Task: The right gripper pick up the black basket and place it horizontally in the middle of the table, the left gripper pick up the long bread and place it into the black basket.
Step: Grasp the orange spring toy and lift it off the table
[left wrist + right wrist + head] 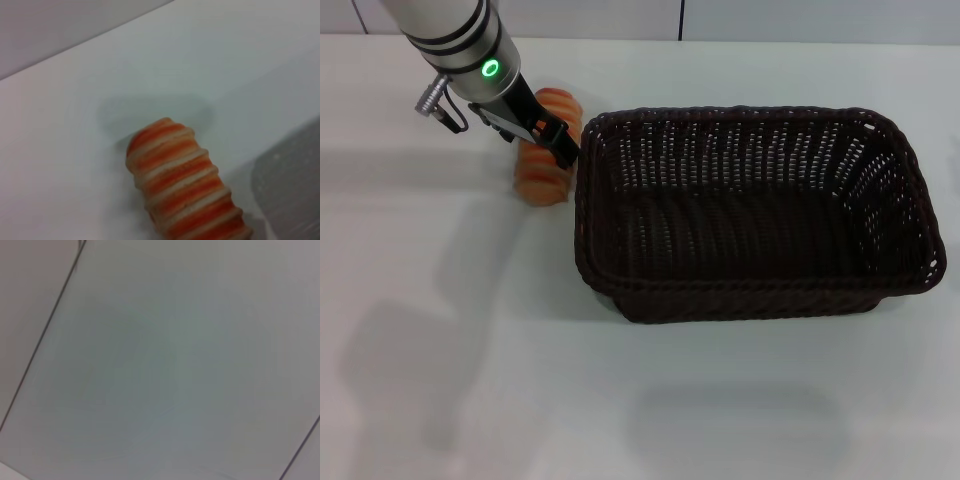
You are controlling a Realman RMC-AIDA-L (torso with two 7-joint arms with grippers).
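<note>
Bare white surface (470, 400) nearest; basket (750, 215) lying lengthwise mid-surface, empty, so bread placement appears not yet done. Far left, the left tool (548, 135) pinches the bread (545, 170) beside the basket's left rim; transfer remains. Right tool unseen.

Surface: a plain pale grey-white plane (170, 365) fills nearly the whole right wrist view.
Lines: one thin dark straight line (42, 337) crosses one corner on a slant; a second short dark line (300, 447) cuts the opposite corner.
Edge: a lighter strip (10, 471) shows at one corner.
Objects: nothing identifiable lies on the plane.
</note>
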